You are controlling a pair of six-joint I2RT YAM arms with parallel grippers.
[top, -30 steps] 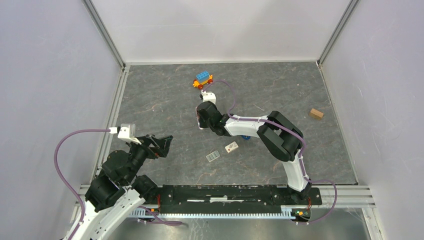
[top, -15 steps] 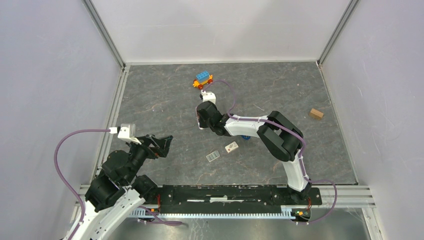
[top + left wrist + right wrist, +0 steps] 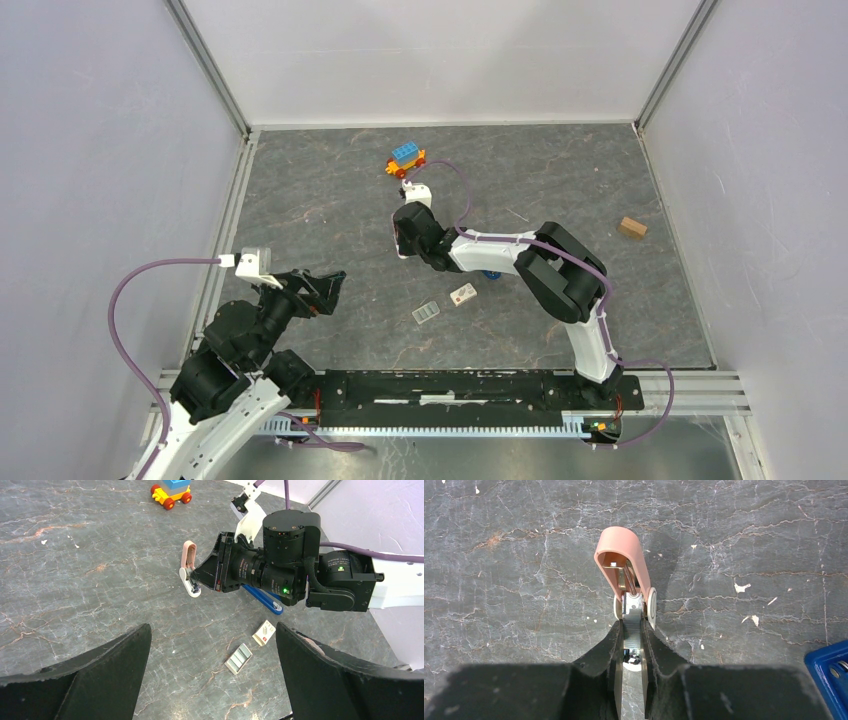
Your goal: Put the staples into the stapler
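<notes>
Right gripper (image 3: 631, 630) is clamped on the small pink-lidded white plastic stapler (image 3: 618, 535). Its fingers pinch the silver metal rail at the white base end. The pink lid is flipped open and points away from the gripper, with metal parts showing inside it. This open stapler sits on the dark grey marbled tabletop (image 3: 330, 200).

Slim dark-blue plastic stapler (image 3: 267, 602) lies flat on the tabletop. It is near the pink-lidded stapler, to its right and slightly toward the arm bases, and the right arm's wrist hides most of it. Nothing grips it.

Small white-and-red cardboard staple box (image 3: 263, 632) is right of the pink-lidded stapler and closer to the bases. Flat pale-grey ribbed pack (image 3: 238, 658) lies just beside that box, closer still to the bases; it is too small to tell what it holds.

Blue-topped yellow toy car with red wheels (image 3: 171, 491) sits on the far side of the pink-lidded stapler, apart from it. Tan wooden block (image 3: 631, 227) is well apart to its right.

Left gripper (image 3: 211, 630) is well apart from the pink-lidded stapler, to its left and toward the bases. Its fingers are spread wide with nothing between them.
</notes>
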